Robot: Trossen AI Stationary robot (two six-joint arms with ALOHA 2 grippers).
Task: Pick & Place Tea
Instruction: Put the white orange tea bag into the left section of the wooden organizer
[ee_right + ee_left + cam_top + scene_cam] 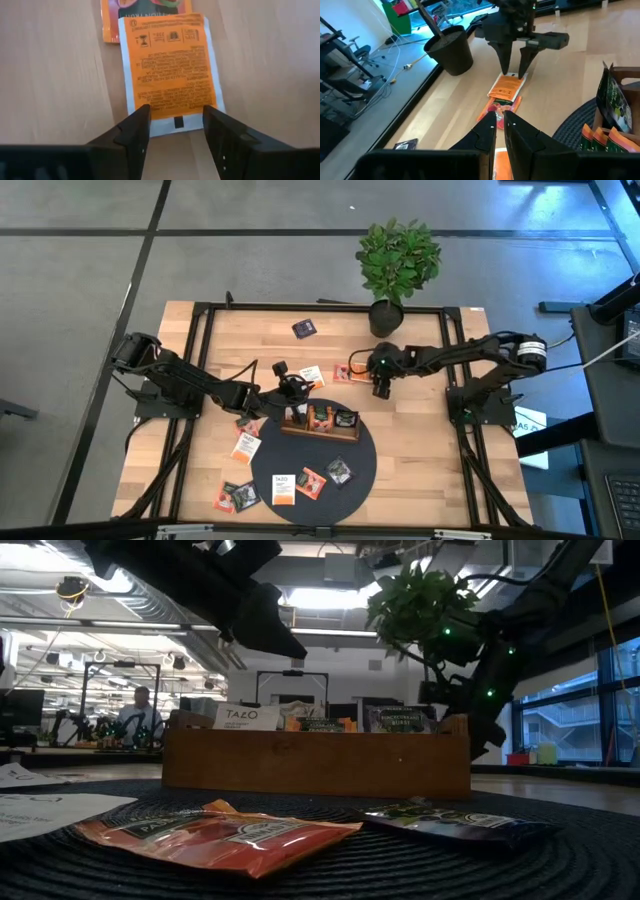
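Observation:
An orange tea sachet with a white border [167, 70] lies flat on the wooden table, right of the tray, overlapping a red-orange sachet [145, 10]. My right gripper [177, 125] points steeply down over it, open, its fingers either side of the sachet's end nearest the arm. It also shows in the high view [381, 388] and the left wrist view [515, 70]. My left gripper [499, 120] hovers shut, with nothing seen between its tips, just beyond the wooden tray [318, 420], which has several sachets standing in it. My right gripper comes from above with its fingertips [504, 70] at the end of the orange sachet [509, 80], across its short edge. I cannot tell whether they touch it. The sachet lies flat on the table.
The tray stands on a round dark mat [365, 450] with loose sachets [297, 485]. More sachets lie left of the mat [247, 445], beside my left gripper [312, 375], and toward the far edge [305, 328]. A potted plant [398, 265] stands at the far edge, close behind my right gripper.

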